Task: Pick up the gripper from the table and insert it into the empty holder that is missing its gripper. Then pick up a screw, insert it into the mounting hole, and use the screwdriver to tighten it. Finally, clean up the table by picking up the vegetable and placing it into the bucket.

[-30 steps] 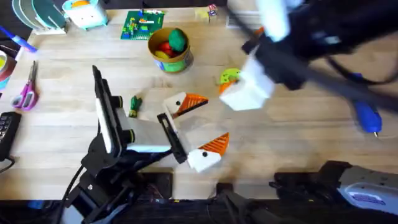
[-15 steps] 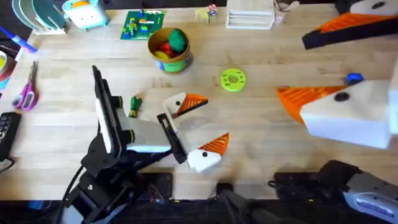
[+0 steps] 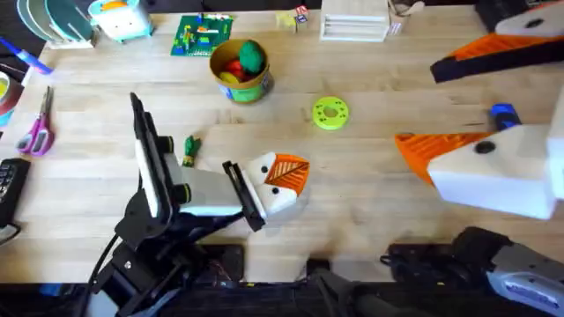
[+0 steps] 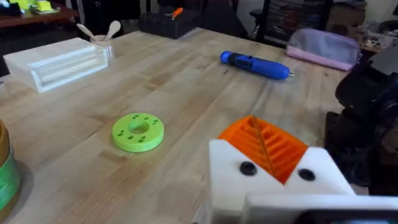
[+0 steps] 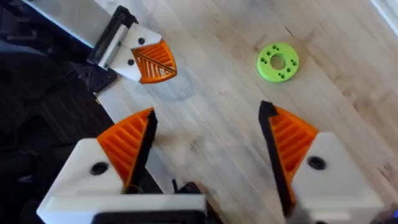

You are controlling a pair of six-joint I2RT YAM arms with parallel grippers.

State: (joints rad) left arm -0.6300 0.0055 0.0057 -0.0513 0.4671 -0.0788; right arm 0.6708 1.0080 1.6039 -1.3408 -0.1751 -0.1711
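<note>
1. Left hand [image 3: 284, 176]: sits at lower centre of the overhead frame. Its orange pads are pressed together, and nothing can be seen between them.
2. Right hand [image 5: 208, 115]: fingers spread wide with nothing between them; bare surface [image 5: 217, 143] lies below the gap.
3. Screwdriver [image 3: 503, 113]: lies flat at the right edge of the overhead frame, close to the right hand.
   - Judged rigid and fairly light.
   - The round blue handle is likely smooth and may roll.
   - Take hold across the thick middle of the handle, not at the tip.
4. Vegetable [image 3: 191, 148]: lies at left of centre in the overhead frame, just beside the left arm's link.
   - Judged very light and small, so it is easily knocked aside.
   - Grip across its narrow width, at mid-length.
5. Bucket [image 3: 239, 86]: stands upright at upper centre, well apart from the vegetable. It already holds toys, so drop-in room is limited.
6. Green disc [image 3: 330, 114]: lies between the bucket and the right hand. It is not a task part.
</note>
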